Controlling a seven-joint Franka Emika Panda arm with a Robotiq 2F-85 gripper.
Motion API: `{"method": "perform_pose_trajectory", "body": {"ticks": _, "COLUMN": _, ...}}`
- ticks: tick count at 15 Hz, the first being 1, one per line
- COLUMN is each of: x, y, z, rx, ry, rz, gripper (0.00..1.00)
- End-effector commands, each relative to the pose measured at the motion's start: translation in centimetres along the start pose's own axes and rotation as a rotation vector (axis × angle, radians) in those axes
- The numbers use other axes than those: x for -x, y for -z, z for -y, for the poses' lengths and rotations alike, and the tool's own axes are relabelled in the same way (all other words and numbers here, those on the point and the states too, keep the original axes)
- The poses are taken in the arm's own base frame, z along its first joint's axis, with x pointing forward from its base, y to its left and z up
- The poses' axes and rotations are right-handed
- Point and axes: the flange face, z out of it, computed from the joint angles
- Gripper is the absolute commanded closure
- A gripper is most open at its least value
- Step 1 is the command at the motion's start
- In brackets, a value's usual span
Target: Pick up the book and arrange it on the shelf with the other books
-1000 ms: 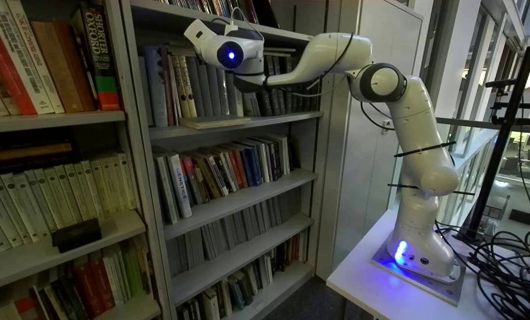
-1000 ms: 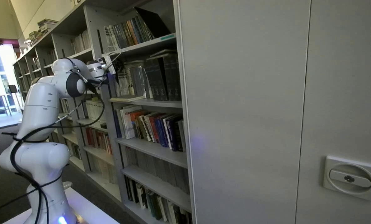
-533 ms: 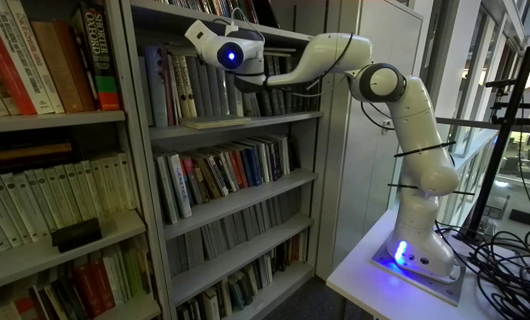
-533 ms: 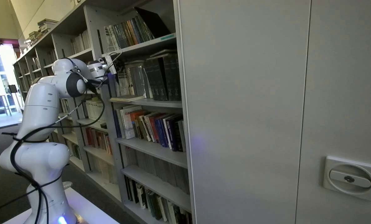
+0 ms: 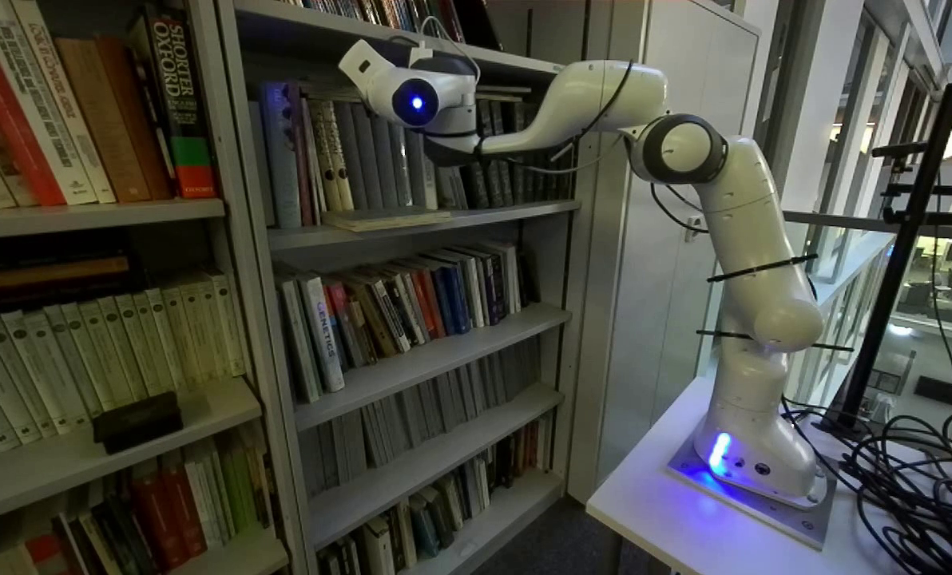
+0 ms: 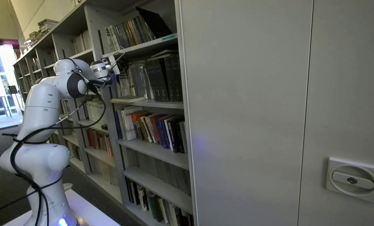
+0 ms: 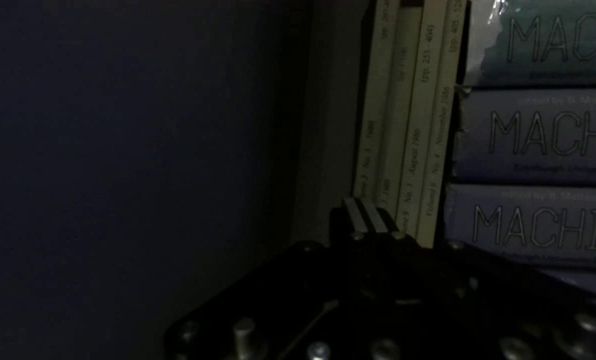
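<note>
High at the shelf (image 5: 444,349), the gripper (image 7: 363,214) is hovering, jaws together, visibly holding nothing. The pale book (image 5: 386,218), presumably the target, is lying flat at the shelf's front; clean picking is likely demanding parted jaws, then an edge-on pinch.

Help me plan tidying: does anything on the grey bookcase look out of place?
A pale book lies flat at the front of the shelf, odd because books behind it stand upright. Above, a dark volume or folder leans steeply.

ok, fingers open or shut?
Shut. In the wrist view the fingers lie side by side, only a thin dark line between them, nothing gripped.
</note>
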Motion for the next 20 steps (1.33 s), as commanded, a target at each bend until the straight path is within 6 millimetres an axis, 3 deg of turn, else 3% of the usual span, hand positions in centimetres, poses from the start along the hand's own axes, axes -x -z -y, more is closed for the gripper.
{"method": "perform_pose_trajectory", "body": {"ticks": 1, "x": 1.6, "y": -0.4, "z": -0.6, "rx": 0.003, "ry": 0.016, "rz": 0.031, "gripper": 1.0}}
{"method": "perform_pose_trajectory", "body": {"ticks": 7, "x": 1.6, "y": -0.2, "z": -0.6, "rx": 0.001, "ry": 0.011, "rz": 0.025, "gripper": 1.0}}
{"method": "perform_pose_trajectory", "body": {"ticks": 10, "x": 0.7, "y": 1.0, "z": -0.3, "rx": -0.023, "ry": -0.002, "rz": -0.008, "gripper": 1.0}}
{"method": "perform_pose_trajectory", "body": {"ticks": 16, "x": -2.0, "y": 7.0, "z": 0.7, "rx": -0.131, "ry": 0.032, "rz": -0.101, "gripper": 1.0}}
{"method": "perform_pose_trajectory", "body": {"ticks": 20, "x": -2.7, "y": 12.2, "z": 1.8, "rx": -0.324, "ry": 0.019, "rz": -0.156, "gripper": 1.0}}
